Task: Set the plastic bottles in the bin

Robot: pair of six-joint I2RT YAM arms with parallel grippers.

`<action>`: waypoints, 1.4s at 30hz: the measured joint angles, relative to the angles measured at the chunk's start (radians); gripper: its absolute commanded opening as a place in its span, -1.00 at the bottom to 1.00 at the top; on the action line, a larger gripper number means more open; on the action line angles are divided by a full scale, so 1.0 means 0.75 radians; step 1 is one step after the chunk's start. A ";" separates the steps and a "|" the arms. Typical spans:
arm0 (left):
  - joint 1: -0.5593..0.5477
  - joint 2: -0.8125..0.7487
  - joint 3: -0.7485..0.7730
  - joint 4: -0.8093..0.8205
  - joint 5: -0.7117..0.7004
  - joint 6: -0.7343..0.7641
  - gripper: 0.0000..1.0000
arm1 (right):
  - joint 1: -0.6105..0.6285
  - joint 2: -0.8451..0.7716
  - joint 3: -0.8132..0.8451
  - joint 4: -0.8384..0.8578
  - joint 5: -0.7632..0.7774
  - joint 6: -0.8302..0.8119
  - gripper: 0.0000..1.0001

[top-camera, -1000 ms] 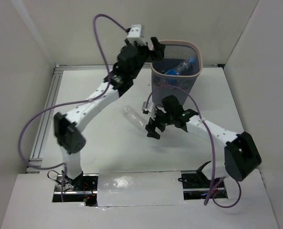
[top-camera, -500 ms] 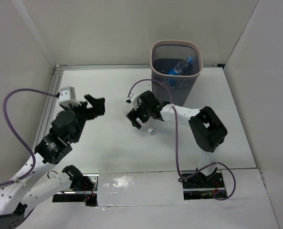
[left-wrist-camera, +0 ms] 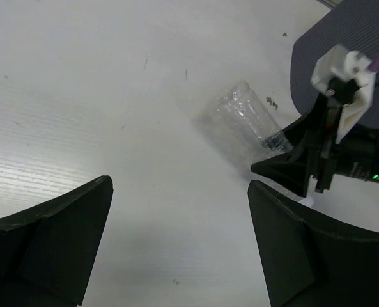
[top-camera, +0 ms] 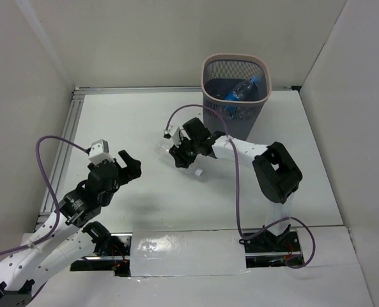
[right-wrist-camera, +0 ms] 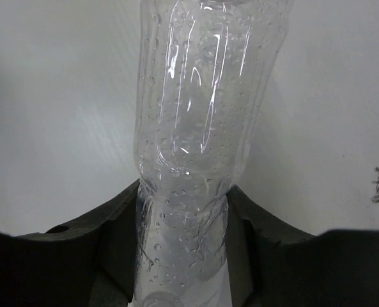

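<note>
A plain clear plastic bottle (right-wrist-camera: 202, 121) lies on the white table, left of the bin (top-camera: 235, 59). My right gripper (right-wrist-camera: 183, 246) is shut on it, its dark fingers (right-wrist-camera: 112, 233) pinching the bottle's lower body so that the plastic creases. The top view shows the right gripper (top-camera: 178, 154) low over the table with the clear bottle (top-camera: 165, 148) poking out to its left. My left gripper (top-camera: 129, 166) hangs open and empty at the near left. The left wrist view shows the bottle (left-wrist-camera: 248, 120) off to the upper right, in my right gripper. A blue-labelled bottle (top-camera: 243, 89) lies inside the bin.
A small white cap (top-camera: 200, 173) is on the end of the clear bottle, just below the right gripper. An aluminium rail (top-camera: 64, 150) runs along the table's left edge. White walls close in the sides and back. The right arm's purple cable (top-camera: 235, 185) loops over the table.
The left arm has pulled back from above the bin to the near left, still open. The right gripper has moved left to the clear bottle and closed on it.
</note>
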 measured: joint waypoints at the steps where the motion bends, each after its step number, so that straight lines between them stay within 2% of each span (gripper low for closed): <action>1: 0.000 0.001 -0.010 0.011 0.009 -0.002 0.99 | -0.006 -0.016 0.030 -0.039 -0.043 -0.012 -0.64; 5: -0.001 -0.014 -0.088 0.028 0.055 -0.004 0.99 | -0.051 -0.109 0.233 -0.156 -0.253 -0.035 -0.66; 10: 0.000 -0.025 -0.147 0.048 0.108 -0.003 0.99 | -0.156 -0.230 0.576 -0.141 -0.389 0.009 -0.66; 14: 0.000 -0.001 -0.148 0.119 0.143 0.008 0.99 | -0.280 -0.327 0.783 -0.053 -0.399 0.101 -0.61; 20: 0.000 0.100 -0.147 0.238 0.239 0.067 0.99 | -0.456 -0.384 0.838 0.014 -0.252 0.144 -0.45; 23: 0.000 0.173 -0.147 0.282 0.292 0.085 0.99 | -0.563 -0.383 0.795 0.024 -0.200 0.149 -0.28; 24: 0.000 0.194 -0.147 0.296 0.307 0.100 0.99 | -0.595 -0.381 0.770 0.023 -0.189 0.150 -0.15; 25: 0.000 0.213 -0.147 0.312 0.322 0.108 0.99 | -0.622 -0.378 0.744 0.021 -0.180 0.150 0.14; 28: 0.000 0.258 -0.141 0.356 0.356 0.137 0.99 | -0.690 -0.352 0.676 0.012 -0.156 0.153 0.74; 29: 0.000 0.273 -0.136 0.368 0.364 0.144 0.99 | -0.702 -0.337 0.668 0.007 -0.153 0.153 1.00; 36: 0.000 0.357 -0.072 0.438 0.410 0.182 0.99 | -0.754 -0.275 0.660 -0.035 -0.187 0.143 1.00; 42: 0.000 0.388 -0.058 0.477 0.433 0.196 0.99 | -0.840 -0.293 0.775 -0.171 -0.257 0.168 1.00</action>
